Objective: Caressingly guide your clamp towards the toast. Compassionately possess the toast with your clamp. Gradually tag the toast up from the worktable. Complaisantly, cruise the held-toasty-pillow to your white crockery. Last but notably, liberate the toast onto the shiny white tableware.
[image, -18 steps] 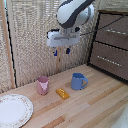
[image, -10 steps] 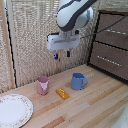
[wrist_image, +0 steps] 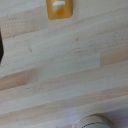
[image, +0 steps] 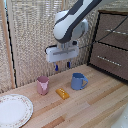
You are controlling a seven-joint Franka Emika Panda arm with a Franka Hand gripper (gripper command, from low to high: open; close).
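The toast (image: 62,93) is a small flat orange-yellow block lying on the wooden worktable (image: 95,107) between the pink mug and the blue mug. In the wrist view the toast (wrist_image: 60,8) shows at the picture's edge, partly cut off. My clamp (image: 62,65) hangs in the air well above the toast, its blue-tipped fingers apart and empty. The white plate (image: 12,109) with a patterned rim lies at the exterior view's left front, apart from the toast.
A pink mug (image: 42,85) stands to the exterior view's left of the toast, a blue mug (image: 77,81) to its right. A dark wooden drawer cabinet (image: 112,45) stands at the right. A bamboo screen (image: 30,40) closes the back. A pale rounded rim (wrist_image: 92,121) shows in the wrist view.
The clamp has shifted slightly toward the exterior view's left and a little lower. The toast, mugs and plate have not moved.
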